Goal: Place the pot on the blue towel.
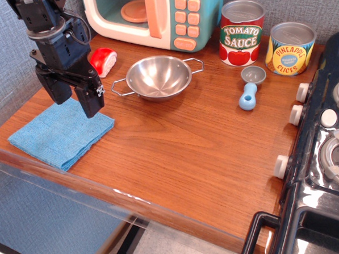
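Observation:
The pot is a shallow shiny steel pan with two wire loop handles. It sits upright and empty on the wooden table, in front of the toy microwave. The blue towel lies flat at the table's front left corner, left of and nearer than the pot. My gripper hangs over the towel's far edge, about a hand's width left of the pot. Its two black fingers stand apart with nothing between them.
A toy microwave stands at the back. A red-and-white toy lies beside it, behind the gripper. A tomato sauce can, a pineapple can and a grey-and-blue scoop are at the right. A toy stove borders the right edge.

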### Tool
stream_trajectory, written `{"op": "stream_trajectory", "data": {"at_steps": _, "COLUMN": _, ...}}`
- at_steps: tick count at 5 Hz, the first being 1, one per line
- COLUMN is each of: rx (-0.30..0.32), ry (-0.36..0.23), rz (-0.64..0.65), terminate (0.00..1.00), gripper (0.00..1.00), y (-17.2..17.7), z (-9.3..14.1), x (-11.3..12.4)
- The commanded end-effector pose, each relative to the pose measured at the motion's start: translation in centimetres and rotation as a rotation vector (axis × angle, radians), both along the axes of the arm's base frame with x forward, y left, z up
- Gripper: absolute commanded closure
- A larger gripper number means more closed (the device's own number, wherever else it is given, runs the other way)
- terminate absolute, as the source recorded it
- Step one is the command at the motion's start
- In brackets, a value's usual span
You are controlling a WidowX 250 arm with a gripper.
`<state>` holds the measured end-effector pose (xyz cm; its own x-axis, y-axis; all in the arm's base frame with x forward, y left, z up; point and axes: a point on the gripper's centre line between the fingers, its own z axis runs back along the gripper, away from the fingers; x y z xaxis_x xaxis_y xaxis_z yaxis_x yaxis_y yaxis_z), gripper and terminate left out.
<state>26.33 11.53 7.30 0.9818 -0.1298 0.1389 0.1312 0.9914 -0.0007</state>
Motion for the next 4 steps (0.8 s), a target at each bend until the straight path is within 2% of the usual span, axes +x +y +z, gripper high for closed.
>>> {"op": "stream_trajectory", "data": {"at_steps": 1, "rx": 0.0, "ry": 0.0, "rz": 0.0, "terminate": 0.0, "gripper": 0.0, "y": 0.0, "z": 0.0, "x": 0.0}}
{"op": "stream_trajectory", "data": {"at_steps": 2, "rx": -0.011, "ry": -0.009, "rz": -0.086, "terminate": 0.0, "gripper": 0.0, "y": -2.1, "z": -0.1, "x": 1.7}}
{"op": "stream_trajectory", "data": {"at_steps": 4, "rx": 0.031, "ry": -0.065, "rz": -0.226, "terminate": 0.0, "gripper": 0.0, "y": -6.2, "z": 1.2, "x": 4.5}}
